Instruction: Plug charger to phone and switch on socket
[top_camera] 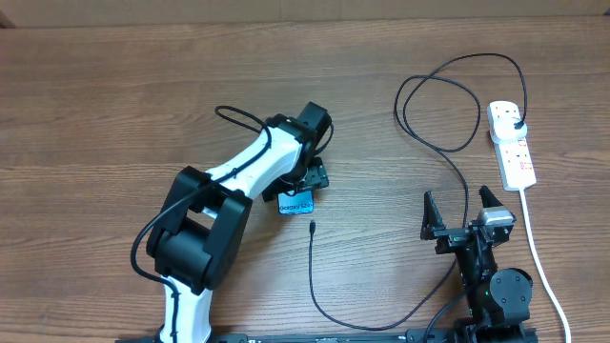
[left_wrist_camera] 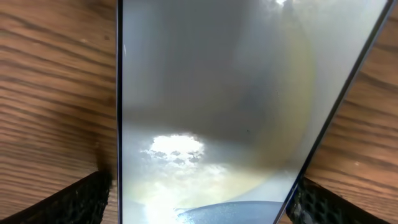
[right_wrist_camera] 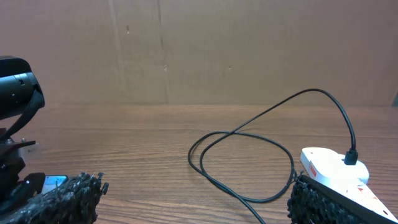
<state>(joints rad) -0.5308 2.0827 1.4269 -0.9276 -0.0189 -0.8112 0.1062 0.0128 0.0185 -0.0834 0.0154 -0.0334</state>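
The phone (top_camera: pixel 296 203) lies on the wooden table with its blue lit screen up, and its glass fills the left wrist view (left_wrist_camera: pixel 217 93). My left gripper (top_camera: pixel 305 183) straddles its upper part, one finger against each long edge (left_wrist_camera: pixel 199 202). The charger, a thin black cable, has its connector tip (top_camera: pixel 313 227) loose on the table just below the phone. The cable loops round to its black end (top_camera: pixel 518 124), which sits in a white plug on the white socket strip (top_camera: pixel 512 145). My right gripper (top_camera: pixel 467 214) is open and empty, near the front right.
The strip's white cord (top_camera: pixel 538 257) runs down the right side past my right arm. The right wrist view shows the black cable loops (right_wrist_camera: pixel 249 134), the strip (right_wrist_camera: pixel 336 171) and a brown wall behind the table. The cable also sweeps along the front edge (top_camera: pixel 381 328).
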